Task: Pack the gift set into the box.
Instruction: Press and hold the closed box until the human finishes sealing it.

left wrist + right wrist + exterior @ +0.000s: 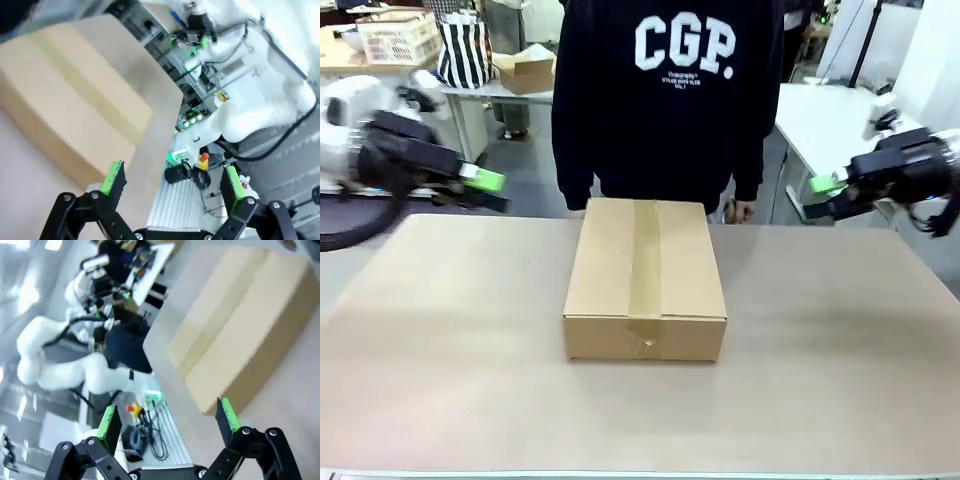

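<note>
Front view: the box (645, 280) sits taped shut mid-bench (440, 370). Your left gripper (172, 185) and right gripper (167, 420) hover beside the box, fingers wide, empty. Sweep inward carelessly and you'll likely shove the box.

The front view faces across the table (440, 400) toward the person (670, 100). Both wrist views look down obliquely, somewhat blurred, sharing the closed box (645, 280) (65, 110) (240, 335).
</note>
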